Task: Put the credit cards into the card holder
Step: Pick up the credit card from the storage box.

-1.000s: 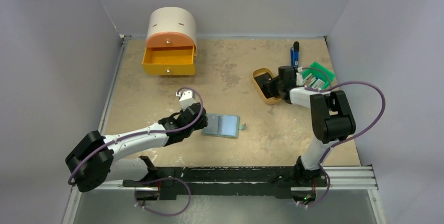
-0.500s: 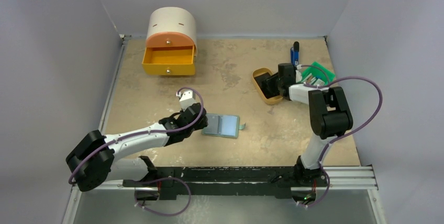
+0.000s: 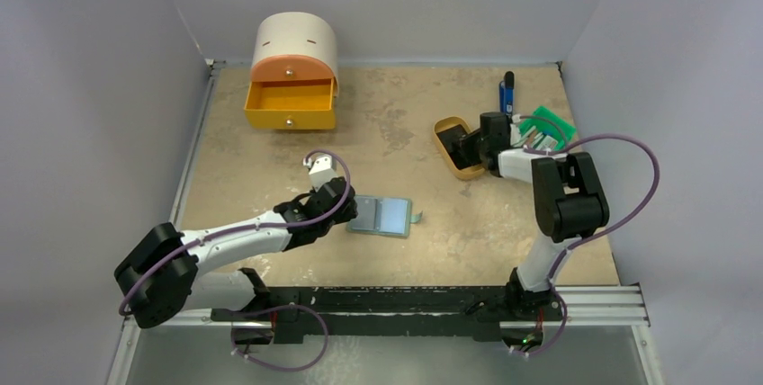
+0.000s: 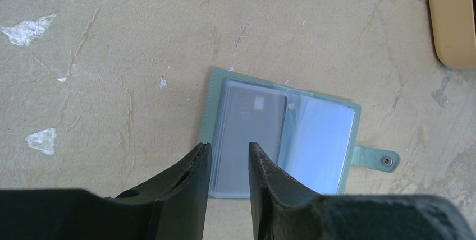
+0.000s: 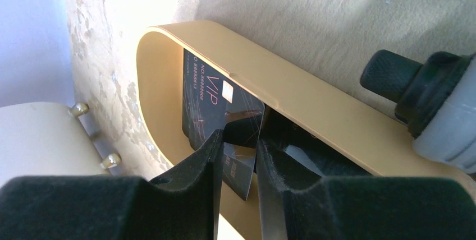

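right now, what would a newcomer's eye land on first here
Probably the bright orange drawer box at the far left, its drawer pulled open. Then the card holder lying open mid-table at the tips of the left fingers, and the black credit card between the right fingers in the tan tray at the far right.

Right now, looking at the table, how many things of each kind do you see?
Thin black credit cards: 2 in view
Grey-green bifold card holder: 1
Tan oval tray: 1
Bright green bin: 1
Orange and white drawer box: 1
Blue lighter-like stick: 1
Total: 7
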Available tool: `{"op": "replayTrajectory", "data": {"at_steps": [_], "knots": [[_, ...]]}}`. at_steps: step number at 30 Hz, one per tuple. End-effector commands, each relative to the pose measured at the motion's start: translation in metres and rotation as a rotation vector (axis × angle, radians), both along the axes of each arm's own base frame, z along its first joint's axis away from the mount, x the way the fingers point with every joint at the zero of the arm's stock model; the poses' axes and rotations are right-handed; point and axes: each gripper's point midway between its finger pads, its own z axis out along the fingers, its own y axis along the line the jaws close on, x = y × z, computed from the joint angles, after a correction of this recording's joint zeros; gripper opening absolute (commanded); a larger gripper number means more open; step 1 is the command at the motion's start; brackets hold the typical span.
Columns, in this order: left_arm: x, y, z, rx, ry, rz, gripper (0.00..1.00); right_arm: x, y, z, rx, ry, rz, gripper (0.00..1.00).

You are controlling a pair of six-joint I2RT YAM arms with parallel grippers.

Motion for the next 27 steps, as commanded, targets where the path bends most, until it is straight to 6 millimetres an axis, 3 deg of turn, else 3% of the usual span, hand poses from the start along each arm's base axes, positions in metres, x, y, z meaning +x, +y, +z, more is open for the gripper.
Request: {"op": "replayTrajectory", "data": {"at_steps": [1, 12, 22, 27], "knots": [[0.009, -0.008, 0.011, -0.041, -0.029, 0.006, 0.30, -0.022, -0.008, -0.011, -0.037, 0.068, 0.004, 0.28], [0.009, -0.011, 0.009, -0.042, -0.024, 0.001, 0.30, -0.028, -0.012, -0.007, -0.043, 0.054, 0.002, 0.27], [0.010, -0.014, 0.007, -0.043, -0.021, -0.004, 0.30, -0.021, -0.010, 0.018, -0.045, 0.000, 0.015, 0.19], [0.010, -0.014, 0.007, -0.043, -0.020, -0.006, 0.30, -0.017, -0.008, 0.021, -0.041, -0.008, 0.024, 0.13]]}}
